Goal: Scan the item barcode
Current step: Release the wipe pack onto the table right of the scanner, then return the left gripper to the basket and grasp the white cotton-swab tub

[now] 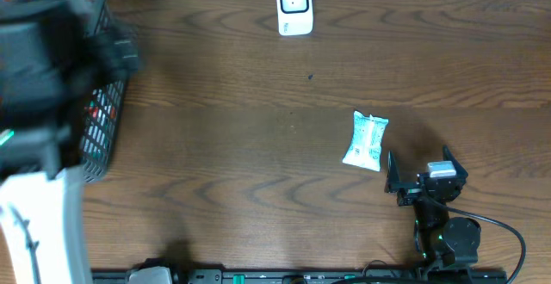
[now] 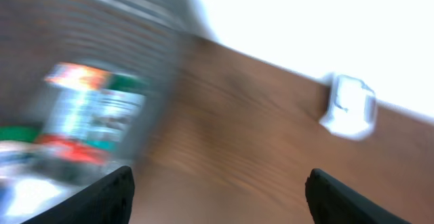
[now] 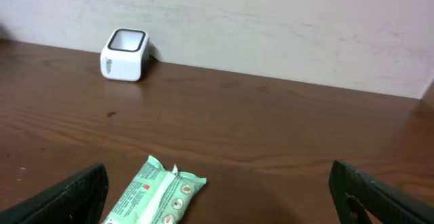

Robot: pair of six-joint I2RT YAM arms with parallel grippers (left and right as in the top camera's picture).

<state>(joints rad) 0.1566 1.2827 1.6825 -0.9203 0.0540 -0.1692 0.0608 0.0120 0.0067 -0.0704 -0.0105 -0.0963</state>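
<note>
Packet [image 1: 366, 140] flat on the tabletop [image 1: 258, 146], well apart from the scanner [image 1: 294, 7] at the far edge. Just beside it, right claw [image 1: 419, 170], spread wide and empty. Not lined up for a pick. Left claw [image 2: 220, 183] spread too, blurred, by the basket [image 1: 103, 120].

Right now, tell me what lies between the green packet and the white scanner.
Between packet and scanner: bare wooden table, save one tiny dark speck, shown overhead and from the right wrist.
</note>
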